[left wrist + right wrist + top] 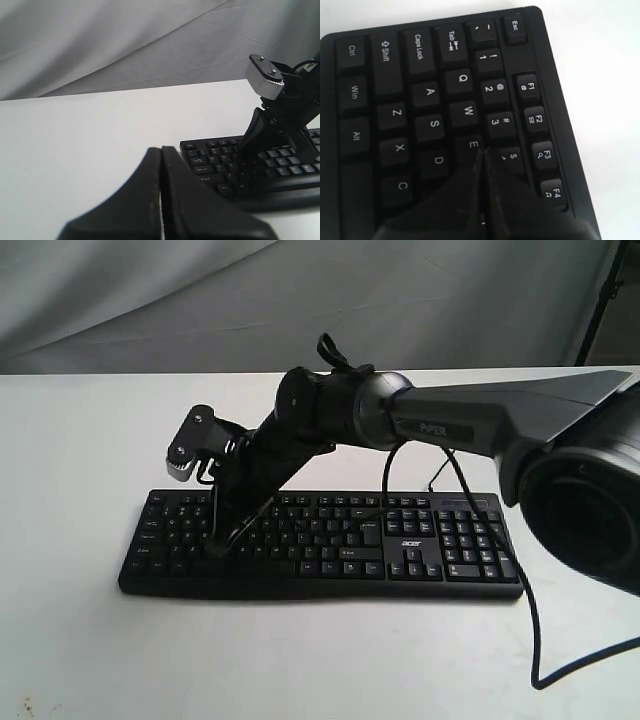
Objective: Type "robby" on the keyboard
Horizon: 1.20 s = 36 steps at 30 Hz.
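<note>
The black keyboard (400, 545) with white legends lies across the white table (80, 640). My right arm reaches across the middle to its left part. The right gripper (215, 545) is shut, fingers pressed together, pointing down at the letter rows. In the right wrist view its tips (482, 150) sit at the edge of the E key (470, 144), beside the $ key, and hide the keys behind them; I cannot tell whether they touch a key. My left gripper (161, 150) is shut on nothing, held off the keyboard's (210, 165) left end.
A black cable (530, 620) hangs from the right arm and loops over the table at the front right. Grey cloth (150, 300) covers the back. Bare white table (75, 140) surrounds the keyboard.
</note>
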Available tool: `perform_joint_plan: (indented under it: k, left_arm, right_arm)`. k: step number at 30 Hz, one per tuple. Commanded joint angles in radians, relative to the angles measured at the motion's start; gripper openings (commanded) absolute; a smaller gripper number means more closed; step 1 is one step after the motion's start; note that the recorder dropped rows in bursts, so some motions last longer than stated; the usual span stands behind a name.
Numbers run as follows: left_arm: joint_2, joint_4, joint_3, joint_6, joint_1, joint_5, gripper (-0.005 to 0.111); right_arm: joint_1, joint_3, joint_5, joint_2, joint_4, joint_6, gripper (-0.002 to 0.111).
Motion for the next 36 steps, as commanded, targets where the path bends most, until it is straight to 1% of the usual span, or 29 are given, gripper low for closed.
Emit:
perform_joint_plan:
  k: [1, 17, 28, 36]
  left_arm:
    - [-0.003, 0.005, 0.004, -0.003, -0.006, -0.005, 0.000]
    - [-0.003, 0.005, 0.004, -0.003, -0.006, -0.005, 0.000]
    - [-0.003, 0.005, 0.004, -0.003, -0.006, -0.005, 0.000]
    - [-0.003, 0.005, 0.004, -0.003, -0.006, -0.005, 0.000]
  right_arm:
    - [-0.001, -0.006, 0.010, 0.002, 0.005, -0.011, 0.000]
    - [-0.001, -0.006, 0.030, 0.017, 0.005, -0.011, 0.000]
    - [-0.001, -0.006, 0.045, -0.070, -0.005, -0.011, 0.000]
    - [-0.048, 0.014, 0.122, -0.089, -0.017, 0.017, 0.000]
